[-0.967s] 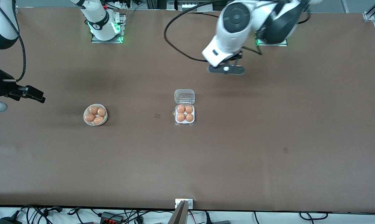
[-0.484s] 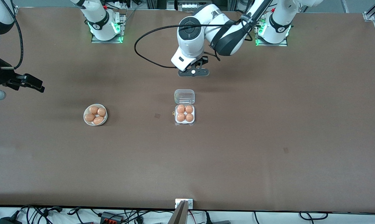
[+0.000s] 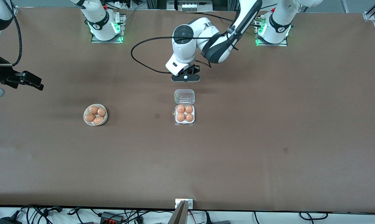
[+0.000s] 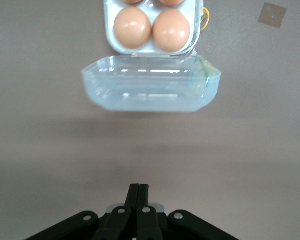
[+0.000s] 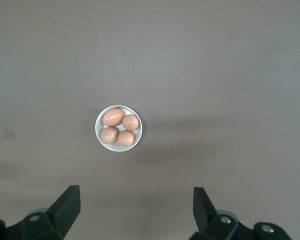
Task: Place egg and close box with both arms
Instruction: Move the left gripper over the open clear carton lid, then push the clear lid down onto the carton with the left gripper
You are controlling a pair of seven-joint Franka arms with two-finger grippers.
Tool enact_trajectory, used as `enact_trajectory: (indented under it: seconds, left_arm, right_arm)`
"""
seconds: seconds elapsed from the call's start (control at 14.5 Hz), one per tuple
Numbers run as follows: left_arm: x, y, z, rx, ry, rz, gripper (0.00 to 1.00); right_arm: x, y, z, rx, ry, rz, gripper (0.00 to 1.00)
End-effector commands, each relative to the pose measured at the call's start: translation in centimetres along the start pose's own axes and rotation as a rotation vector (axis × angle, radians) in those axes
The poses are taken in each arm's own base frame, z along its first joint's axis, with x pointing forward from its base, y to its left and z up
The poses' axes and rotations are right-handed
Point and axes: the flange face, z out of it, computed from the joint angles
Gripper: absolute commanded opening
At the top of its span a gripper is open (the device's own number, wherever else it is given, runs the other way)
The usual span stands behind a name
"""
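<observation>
The box (image 3: 184, 114) sits near the middle of the brown table (image 3: 268, 149), a small square white tray with four cells, each one filled by a smooth orange-brown egg (image 3: 181, 117). The eggs stand two by two and look alike, with a soft sheen on their tops. A thin yellowish loop shows at the tray's edge toward the right arm's end. The clear plastic lid (image 3: 184, 96) is hinged to the tray's edge farther from the front camera and lies folded back, open, flat on the table. In the left wrist view the lid (image 4: 151, 90) shows as a shallow see-through shell with rounded corners, touching the tray along the hinge, with two of the eggs just beside that hinge.

Toward the right arm's end of the table, well apart from the box and at about the same nearness to the camera, a round white bowl (image 3: 95, 114) holds four more eggs of the same colour, packed close together.

The left gripper (image 3: 185, 78) hangs low over bare table, just past the open lid toward the arms' bases; its fingers (image 4: 139, 192) are pressed together and hold nothing. The right gripper (image 3: 27, 81) is up in the air at the right arm's end of the table, its fingers (image 5: 65, 205) spread wide apart and empty, the bowl in sight beneath it.
</observation>
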Motion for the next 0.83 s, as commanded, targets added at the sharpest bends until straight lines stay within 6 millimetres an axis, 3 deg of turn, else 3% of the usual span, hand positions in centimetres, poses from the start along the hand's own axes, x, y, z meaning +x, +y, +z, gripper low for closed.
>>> enact_trajectory:
  seconds: [0.0, 0.21, 0.35, 0.62, 0.76]
  left_arm:
    - [0.9, 0.4, 1.4, 0.006, 0.096, 0.030, 0.01]
    - [2.3, 0.7, 3.9, -0.054, 0.139, 0.029, 0.01]
    - [4.0, 0.1, 4.0, -0.090, 0.183, 0.014, 0.01]
    - [8.8, -2.4, 1.2, -0.118, 0.307, -0.013, 0.01]
    - [10.2, -3.5, 0.1, -0.101, 0.349, 0.000, 0.01]
  right_arm:
    - [-0.7, 0.0, -0.4, -0.010, -0.012, -0.019, 1.00]
    - [-0.7, -0.1, -0.4, -0.009, -0.015, -0.017, 1.00]
    - [-0.7, 0.0, -0.5, -0.009, -0.017, -0.016, 1.00]
    - [-0.5, 0.1, -0.3, -0.009, -0.010, -0.014, 1.00]
    - [-0.5, -0.1, -0.4, -0.009, -0.009, -0.017, 1.00]
